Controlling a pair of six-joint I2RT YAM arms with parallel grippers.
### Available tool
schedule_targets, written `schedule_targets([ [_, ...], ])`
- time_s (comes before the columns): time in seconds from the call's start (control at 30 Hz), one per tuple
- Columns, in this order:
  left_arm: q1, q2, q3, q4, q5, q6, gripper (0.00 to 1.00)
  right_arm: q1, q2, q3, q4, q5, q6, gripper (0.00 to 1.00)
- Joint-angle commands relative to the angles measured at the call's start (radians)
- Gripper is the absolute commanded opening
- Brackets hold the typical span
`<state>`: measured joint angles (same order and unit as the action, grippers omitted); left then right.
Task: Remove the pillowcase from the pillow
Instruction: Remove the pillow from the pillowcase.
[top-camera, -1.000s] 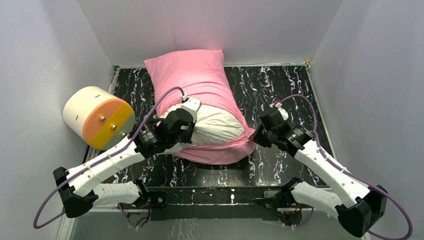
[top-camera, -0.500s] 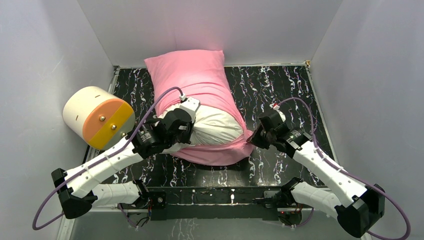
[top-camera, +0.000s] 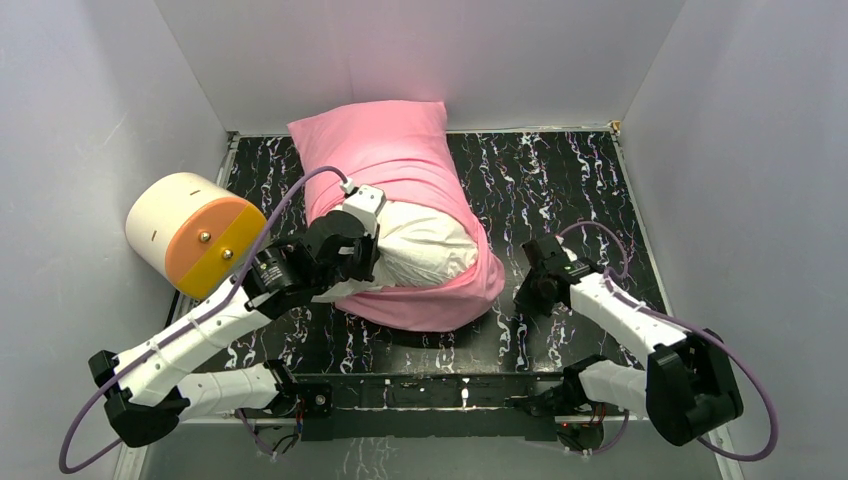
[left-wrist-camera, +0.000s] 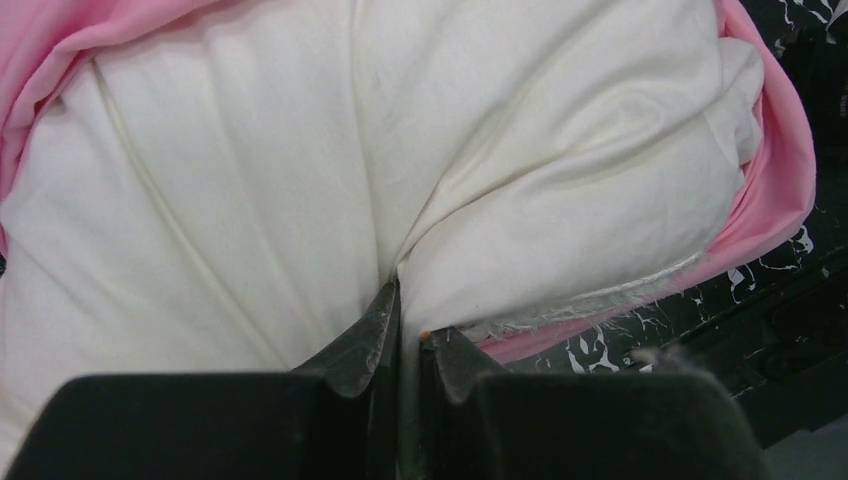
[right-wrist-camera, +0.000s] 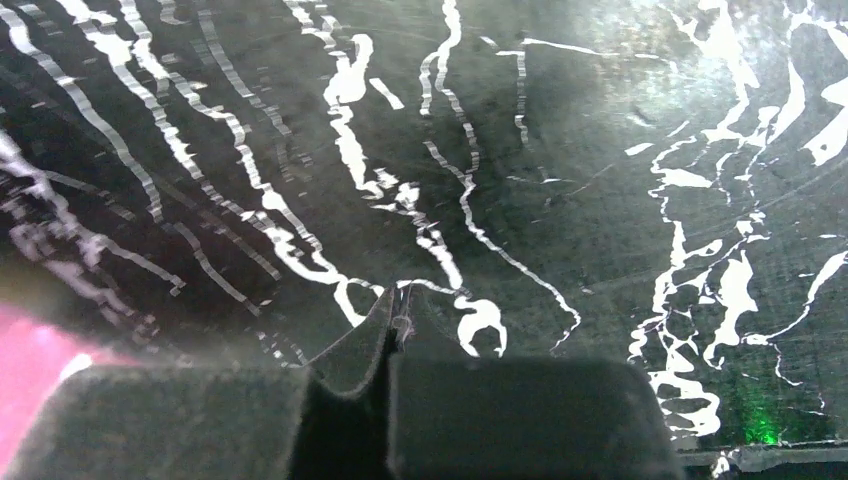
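The pink pillowcase (top-camera: 380, 150) covers the far part of the white pillow (top-camera: 425, 245), whose near end bulges out of the case's opening. My left gripper (top-camera: 370, 255) is shut on a fold of the pillow's white fabric (left-wrist-camera: 250, 180); the left wrist view shows the cloth pinched between the jaws of this gripper (left-wrist-camera: 408, 312), with the pillowcase (left-wrist-camera: 780, 180) edging the right side. My right gripper (top-camera: 527, 297) is down by the black marbled mat, just right of the pillowcase hem. In the right wrist view that gripper (right-wrist-camera: 400, 300) is shut with nothing in it, and a blurred bit of pink pillowcase (right-wrist-camera: 30, 370) shows at lower left.
A cream cylinder with an orange-and-yellow end (top-camera: 195, 235) lies at the left, close to my left arm. The black marbled mat (top-camera: 560, 180) is ringed by grey walls on three sides. A black rail (top-camera: 430, 390) runs along the near edge between the arm bases.
My right gripper came off the pillowcase hem and drew back toward the near right, shut and empty. The left gripper rose slightly with the pillow.
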<state>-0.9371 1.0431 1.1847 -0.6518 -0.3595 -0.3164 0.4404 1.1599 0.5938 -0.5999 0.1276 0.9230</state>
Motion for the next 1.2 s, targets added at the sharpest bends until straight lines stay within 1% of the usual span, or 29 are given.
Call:
schedule_targets([
  [0.0,0.001,-0.041,0.036,0.082,0.002,-0.032,0.00,-0.001,-0.099,0.127,-0.044,-0.037,-0.081,0.00],
  [0.03,0.001,-0.034,0.021,0.087,0.019,-0.034,0.00,-0.001,-0.134,0.150,-0.061,-0.053,-0.085,0.00],
  [0.2,0.000,0.004,-0.040,0.150,0.103,-0.037,0.00,-0.001,-0.287,0.249,-0.137,-0.152,-0.068,0.37],
  [0.27,0.000,0.022,-0.051,0.168,0.117,-0.041,0.00,0.001,-0.319,0.273,-0.137,-0.224,-0.065,0.47],
  [0.4,0.000,0.059,-0.063,0.196,0.138,-0.046,0.00,0.005,-0.314,0.276,-0.083,-0.389,-0.062,0.57],
  [0.47,0.000,0.074,-0.062,0.206,0.146,-0.047,0.00,0.021,-0.287,0.262,-0.097,-0.380,-0.068,0.64],
  [0.53,0.000,0.084,-0.061,0.212,0.141,-0.049,0.00,0.031,-0.264,0.234,-0.117,-0.326,-0.059,0.65],
  [0.57,0.000,0.088,-0.060,0.212,0.139,-0.049,0.00,0.031,-0.254,0.218,-0.106,-0.333,-0.061,0.65],
  [0.63,0.000,0.092,-0.054,0.209,0.138,-0.048,0.00,0.035,-0.236,0.192,-0.069,-0.364,-0.061,0.62],
  [0.7,0.000,0.092,-0.055,0.210,0.139,-0.046,0.00,0.041,-0.220,0.175,-0.044,-0.364,-0.062,0.58],
  [0.73,0.001,0.092,-0.054,0.210,0.137,-0.044,0.00,0.042,-0.210,0.169,-0.040,-0.346,-0.064,0.55],
  [0.77,0.000,0.092,-0.054,0.209,0.136,-0.043,0.00,0.043,-0.198,0.169,-0.049,-0.317,-0.067,0.47],
  [0.87,0.001,0.093,-0.047,0.195,0.120,-0.040,0.00,0.041,-0.174,0.172,-0.092,-0.207,-0.065,0.13],
  [0.9,-0.001,0.091,-0.040,0.185,0.101,-0.039,0.00,0.040,-0.175,0.166,-0.117,-0.154,-0.054,0.06],
  [0.93,0.000,0.089,-0.031,0.164,0.062,-0.040,0.00,0.041,-0.179,0.153,-0.137,-0.060,-0.038,0.00],
  [1.03,0.001,0.073,0.021,0.117,-0.059,-0.034,0.00,0.036,-0.206,0.060,-0.148,0.059,0.058,0.00],
  [1.1,0.006,0.053,0.064,0.092,-0.124,-0.011,0.00,0.028,-0.238,-0.010,-0.110,0.057,0.111,0.00],
  [1.17,0.011,0.041,0.113,0.062,-0.156,0.006,0.00,0.026,-0.265,-0.054,-0.097,0.082,0.167,0.00],
])
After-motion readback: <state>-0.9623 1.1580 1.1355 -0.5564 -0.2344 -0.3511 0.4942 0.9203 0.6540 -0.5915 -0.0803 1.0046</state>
